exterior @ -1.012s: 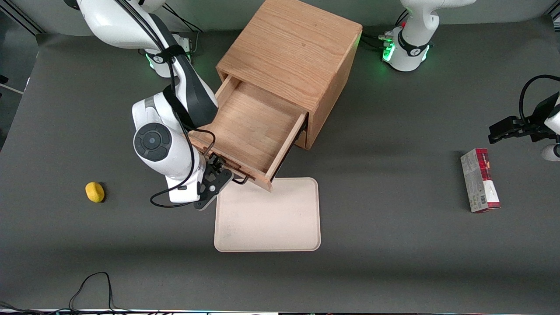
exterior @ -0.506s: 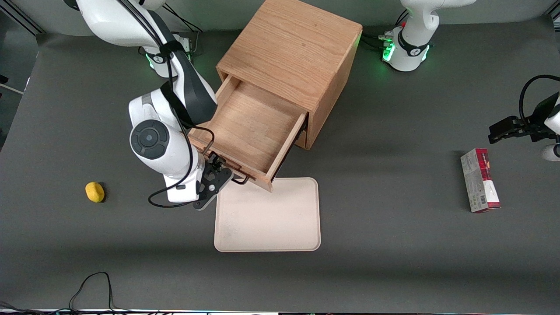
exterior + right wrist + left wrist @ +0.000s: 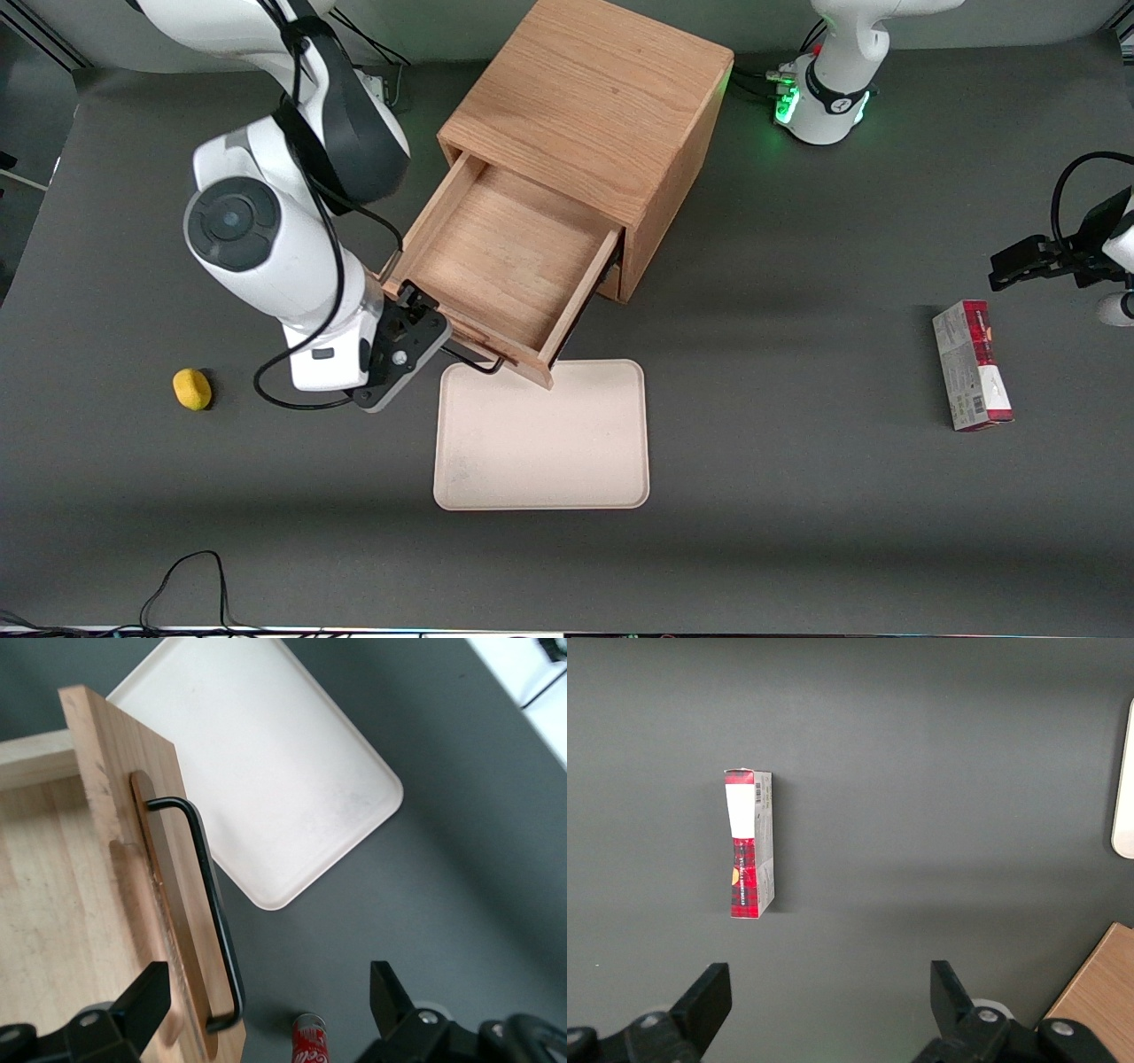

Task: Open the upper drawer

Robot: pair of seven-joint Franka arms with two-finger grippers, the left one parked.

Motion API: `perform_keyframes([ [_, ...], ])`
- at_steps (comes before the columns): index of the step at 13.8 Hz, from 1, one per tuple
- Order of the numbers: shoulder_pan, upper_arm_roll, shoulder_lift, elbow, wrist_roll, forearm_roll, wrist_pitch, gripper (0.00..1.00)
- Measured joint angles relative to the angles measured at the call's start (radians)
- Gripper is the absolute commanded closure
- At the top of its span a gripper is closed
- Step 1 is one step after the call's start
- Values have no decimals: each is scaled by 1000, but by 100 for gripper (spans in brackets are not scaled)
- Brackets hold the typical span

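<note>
The upper drawer of the oak cabinet stands pulled far out, its bare wooden floor showing. Its thin black bar handle runs along the front panel and also shows close up in the right wrist view as a black bar handle. My gripper hangs above the handle's end toward the working arm's end of the table. The gripper is open, its fingers wide apart with nothing between them. The lower drawer is hidden under the open one.
A cream tray lies in front of the open drawer, its corner under the front panel. A red can stands on the mat below my gripper. A yellow lump lies toward the working arm's end, a red and white box toward the parked arm's.
My gripper has come off the handle and risen, shifting toward the working arm's end of the table. The drawer has stayed where it was.
</note>
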Motion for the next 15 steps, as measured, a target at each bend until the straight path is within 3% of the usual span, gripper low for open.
perform_keyframes([
  [8,-10,-167,-148,-5,406,0,-137,0],
  [12,-19,-253,-193,-47,447,0,-137,0],
  [15,-126,-219,-237,-106,453,0,-102,0],
])
